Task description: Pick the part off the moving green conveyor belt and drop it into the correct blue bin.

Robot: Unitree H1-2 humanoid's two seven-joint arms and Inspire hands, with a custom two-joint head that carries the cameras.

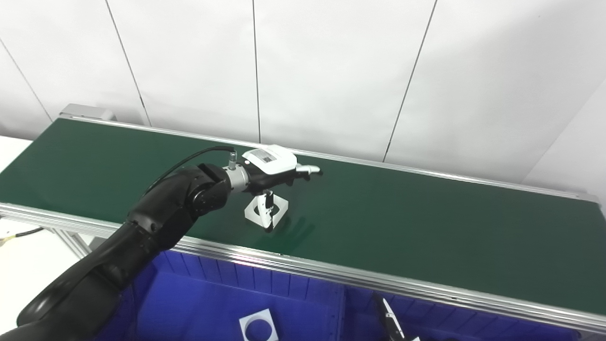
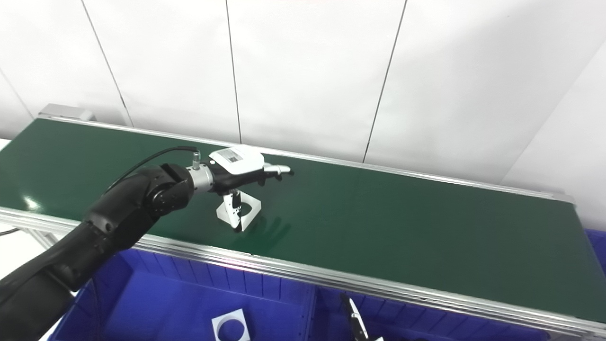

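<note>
The left hand (image 1: 272, 173) hung over the green belt (image 1: 426, 222), its thumb hanging above a white square part (image 1: 277, 208); I could not tell if it gripped.

The black, jointed left arm (image 1: 156, 222) is extended from the lower left edge, up and to the right. The white-backed left hand (image 1: 272, 168) is held palm down, with the fingers (image 1: 308, 169) stretched level to the right and the thumb (image 1: 268, 204) pointed downward. The right hand (image 1: 390, 324) is seen only partly at the bottom edge; its state cannot be determined.
</note>
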